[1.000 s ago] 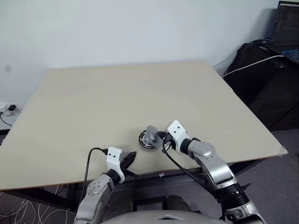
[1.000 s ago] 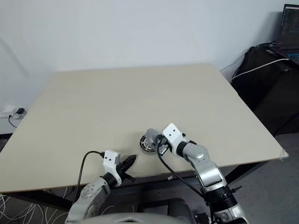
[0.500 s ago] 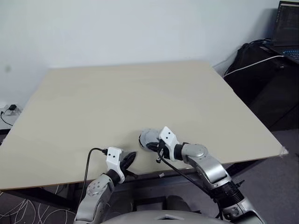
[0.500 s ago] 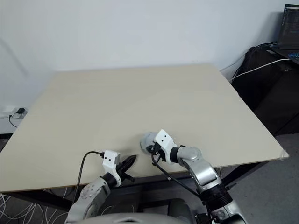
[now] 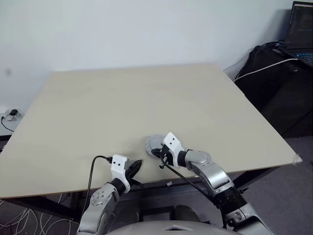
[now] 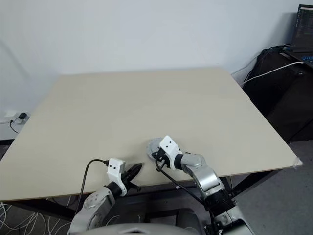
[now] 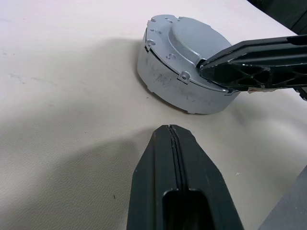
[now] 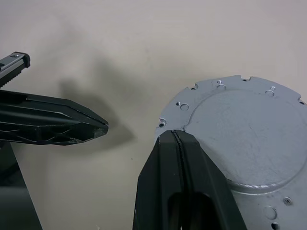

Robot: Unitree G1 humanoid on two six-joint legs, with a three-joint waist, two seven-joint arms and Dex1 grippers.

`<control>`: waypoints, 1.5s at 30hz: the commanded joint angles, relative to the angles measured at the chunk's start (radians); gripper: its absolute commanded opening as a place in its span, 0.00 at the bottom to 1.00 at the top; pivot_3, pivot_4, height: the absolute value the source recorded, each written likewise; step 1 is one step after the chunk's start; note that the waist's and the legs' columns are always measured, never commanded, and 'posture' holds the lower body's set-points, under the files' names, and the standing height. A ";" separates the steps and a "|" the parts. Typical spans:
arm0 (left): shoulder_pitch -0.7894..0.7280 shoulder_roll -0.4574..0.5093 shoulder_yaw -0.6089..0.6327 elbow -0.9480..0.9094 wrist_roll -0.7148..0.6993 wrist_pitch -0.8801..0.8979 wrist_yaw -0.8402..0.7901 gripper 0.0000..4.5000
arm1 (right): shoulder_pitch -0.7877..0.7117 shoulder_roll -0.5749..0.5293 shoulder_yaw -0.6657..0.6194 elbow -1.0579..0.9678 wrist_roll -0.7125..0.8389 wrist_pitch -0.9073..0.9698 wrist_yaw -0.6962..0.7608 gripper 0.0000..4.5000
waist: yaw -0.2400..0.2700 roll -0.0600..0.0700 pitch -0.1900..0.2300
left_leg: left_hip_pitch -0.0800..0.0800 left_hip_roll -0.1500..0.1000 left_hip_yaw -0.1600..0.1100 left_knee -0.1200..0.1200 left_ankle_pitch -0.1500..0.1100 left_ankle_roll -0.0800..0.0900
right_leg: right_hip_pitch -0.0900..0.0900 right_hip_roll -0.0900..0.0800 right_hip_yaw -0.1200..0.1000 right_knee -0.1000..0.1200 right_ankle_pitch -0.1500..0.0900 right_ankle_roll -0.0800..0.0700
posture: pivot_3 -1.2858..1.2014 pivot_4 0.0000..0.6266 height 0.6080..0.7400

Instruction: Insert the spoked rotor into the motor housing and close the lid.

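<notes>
Grey lid (image 7: 187, 62) sits under the right tool (image 8: 173, 136), fingers together, pressing its rim; left tool (image 7: 171, 132), also together, waits near. Off-centre pressure could tip it or seat it crooked on the counter (image 5: 122, 103).

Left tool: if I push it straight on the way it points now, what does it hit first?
Most likely the grey lid sitting closed on the table, struck on its side wall. The shut left tool aims at it across bare tabletop. The right tool rests on the lid's top edge, slightly off that line.
</notes>
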 commanded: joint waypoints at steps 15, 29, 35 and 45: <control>-0.028 0.002 0.000 -0.019 -0.005 -0.015 -0.022 0.00 | 0.044 -0.002 -0.089 -0.206 0.083 -0.123 -0.038 0.79 | 0.001 0.000 0.000 | -0.003 0.000 -0.001 0.000 -0.001 -0.001 | -0.003 0.000 -0.001 -0.001 0.001 0.002 | 0.52 0.00 1.00; -0.019 0.003 0.009 -0.036 -0.001 -0.017 -0.013 0.00 | -0.076 -0.001 -0.081 0.146 0.018 -0.271 -0.002 0.99 | 0.000 0.000 0.000 | -0.003 0.000 -0.001 0.000 0.000 0.001 | -0.003 0.000 -0.001 0.000 0.002 0.001 | 0.52 0.00 1.00; -0.017 0.004 0.012 -0.045 -0.001 -0.016 -0.005 0.00 | -0.092 0.000 -0.072 0.195 0.006 -0.270 0.017 0.99 | 0.000 0.001 0.000 | -0.003 0.000 -0.001 -0.001 0.000 0.001 | -0.003 0.000 -0.001 0.000 0.005 -0.003 | 0.52 0.00 1.00; -0.017 0.003 0.013 -0.044 -0.003 -0.018 0.001 0.00 | -0.083 0.006 -0.080 0.198 -0.004 -0.256 0.016 0.72 | 0.000 0.001 0.000 | -0.003 0.000 -0.001 0.000 0.000 0.001 | -0.003 0.000 -0.001 0.000 0.005 -0.003 | 0.52 0.00 1.00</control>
